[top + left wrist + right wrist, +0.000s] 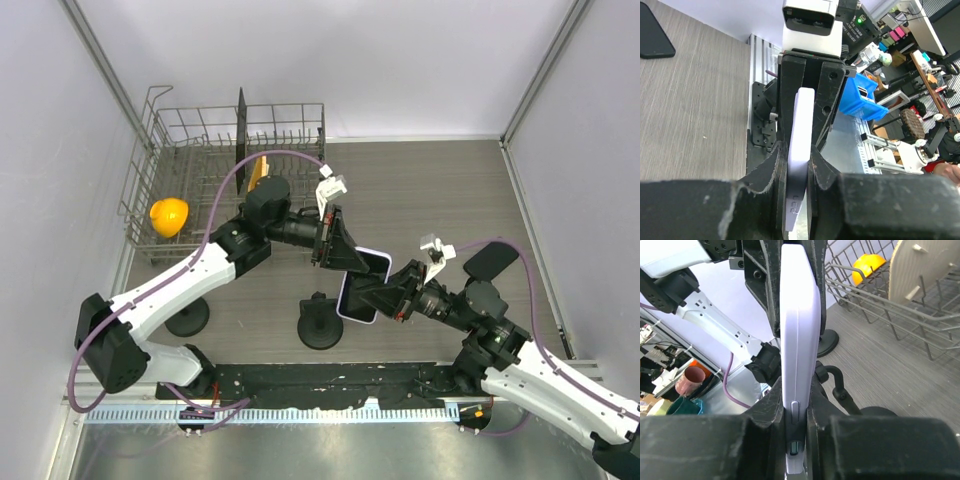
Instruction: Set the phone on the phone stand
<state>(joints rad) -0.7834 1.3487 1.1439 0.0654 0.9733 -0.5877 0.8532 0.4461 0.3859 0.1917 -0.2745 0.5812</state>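
The lavender slab-shaped phone hangs in mid-air at the centre of the top view, clear of the table. The left gripper pinches its upper end and the right gripper is clamped on its lower end. This looks like a hand-over to get a better hold. The black round-footed phone stand waits just below and left. A grey wire dish rack fills the upper left.
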